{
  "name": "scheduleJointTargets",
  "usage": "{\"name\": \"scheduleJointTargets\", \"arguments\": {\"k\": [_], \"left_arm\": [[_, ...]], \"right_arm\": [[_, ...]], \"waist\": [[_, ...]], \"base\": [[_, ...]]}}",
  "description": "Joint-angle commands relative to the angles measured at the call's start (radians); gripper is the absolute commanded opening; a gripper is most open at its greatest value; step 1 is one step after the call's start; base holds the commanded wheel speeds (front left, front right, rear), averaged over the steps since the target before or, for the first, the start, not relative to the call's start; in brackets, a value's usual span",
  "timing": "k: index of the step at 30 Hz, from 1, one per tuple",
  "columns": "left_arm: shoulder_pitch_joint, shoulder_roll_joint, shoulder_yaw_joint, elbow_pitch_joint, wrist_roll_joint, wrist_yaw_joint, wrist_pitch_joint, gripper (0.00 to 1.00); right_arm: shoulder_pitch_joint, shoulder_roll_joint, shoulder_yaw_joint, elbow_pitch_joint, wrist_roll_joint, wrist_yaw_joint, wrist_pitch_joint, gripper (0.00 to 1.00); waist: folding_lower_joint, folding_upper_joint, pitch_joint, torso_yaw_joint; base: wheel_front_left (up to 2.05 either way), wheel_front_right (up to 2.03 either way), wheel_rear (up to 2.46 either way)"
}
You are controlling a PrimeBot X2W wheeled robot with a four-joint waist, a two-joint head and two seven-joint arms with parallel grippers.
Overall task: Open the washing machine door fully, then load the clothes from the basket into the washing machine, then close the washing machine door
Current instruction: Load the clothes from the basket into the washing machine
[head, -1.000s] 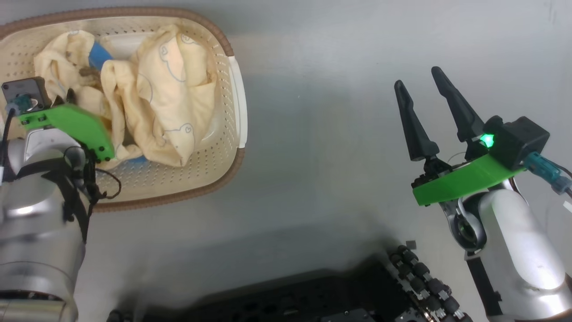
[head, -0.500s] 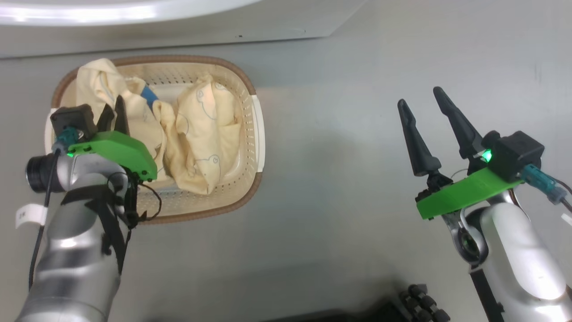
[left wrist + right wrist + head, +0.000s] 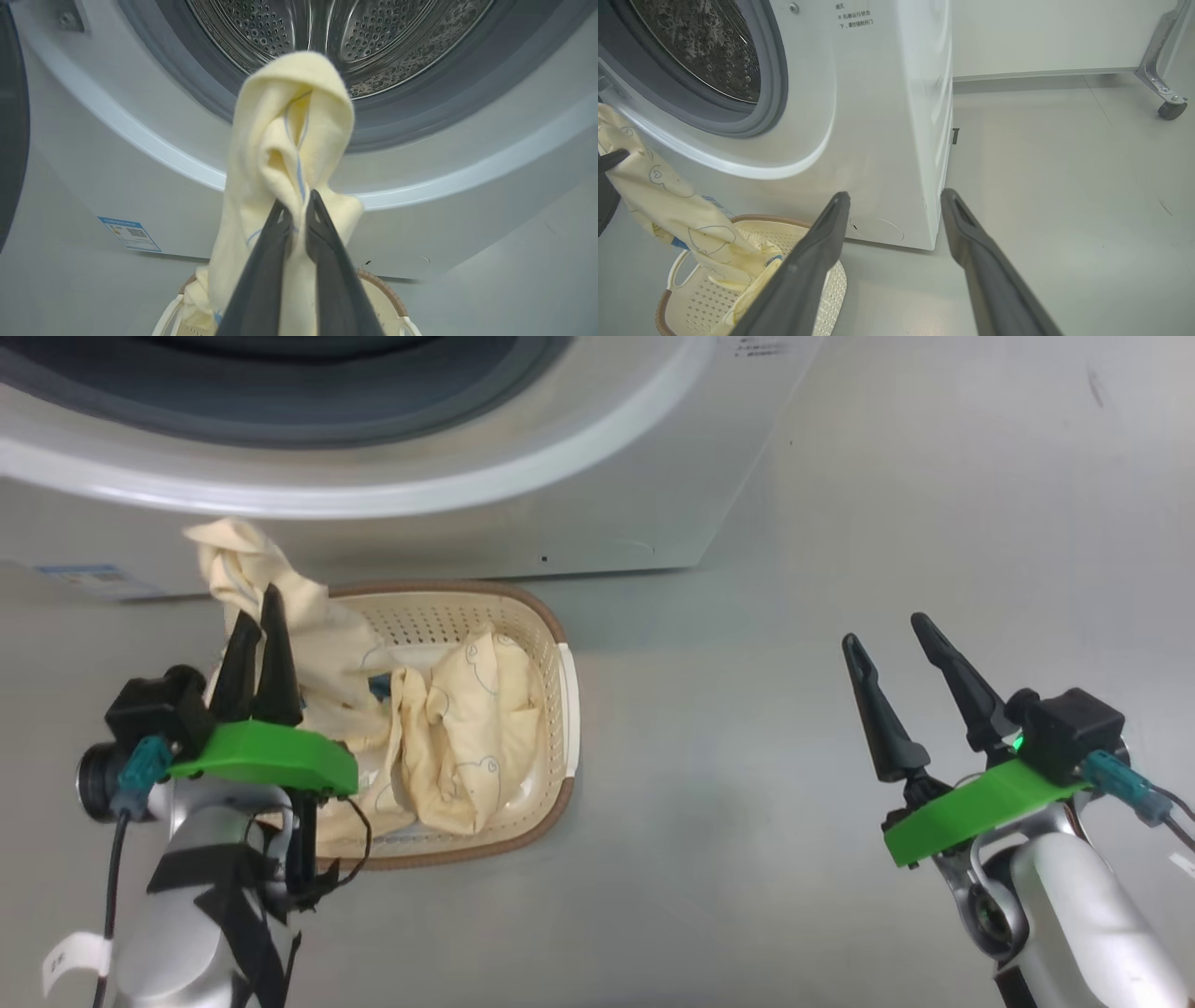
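Cream cloth [image 3: 245,560]: clamped in my left gripper [image 3: 259,605], now partly lifted out of the basket [image 3: 562,709], tail trailing inside.
Change: I've risen; the washer [image 3: 579,495] drum [image 3: 373,28] gapes ahead, ready for loading.
Right gripper [image 3: 883,629]: spread wide, empty.
In the way: washer's lip [image 3: 467,171]; more cloth waits below.

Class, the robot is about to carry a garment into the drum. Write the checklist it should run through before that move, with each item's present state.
1. Left gripper shut on the garment: ok.
2. Drum mouth unobstructed: ok.
3. Garment lifted clear of the basket: not ok, its tail hangs into it.
4. Right gripper open, away from the path: ok.
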State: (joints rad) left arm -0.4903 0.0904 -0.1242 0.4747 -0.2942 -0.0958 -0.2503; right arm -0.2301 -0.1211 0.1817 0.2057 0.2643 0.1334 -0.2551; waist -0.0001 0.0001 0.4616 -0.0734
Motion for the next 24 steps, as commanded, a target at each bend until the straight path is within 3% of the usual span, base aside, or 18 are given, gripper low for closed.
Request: {"name": "scheduleJointTargets", "arguments": {"k": [1, 11, 24], "left_arm": [[0.025, 0.018, 0.040, -0.068, 0.010, 0.002, -0.011, 0.00], [0.167, 0.011, 0.078, -0.291, 0.048, 0.003, -0.011, 0.00], [0.328, 0.015, 0.087, -0.401, 0.068, 0.016, -0.011, 0.00]], "right_arm": [[0.021, -0.017, 0.015, -0.022, 0.006, -0.003, -0.007, 1.00], [0.075, -0.026, 0.016, -0.021, 0.011, -0.003, -0.007, 1.00], [0.160, -0.024, 0.014, -0.020, 0.019, -0.003, -0.007, 1.00]], "waist": [[0.0001, -0.0001, -0.060, 0.010], [0.0001, -0.0001, -0.183, 0.014], [0.0001, -0.0001, -0.328, 0.016]], "base": [[0.00, 0.00, 0.00], [0.00, 0.00, 0.00], [0.00, 0.00, 0.00]]}}
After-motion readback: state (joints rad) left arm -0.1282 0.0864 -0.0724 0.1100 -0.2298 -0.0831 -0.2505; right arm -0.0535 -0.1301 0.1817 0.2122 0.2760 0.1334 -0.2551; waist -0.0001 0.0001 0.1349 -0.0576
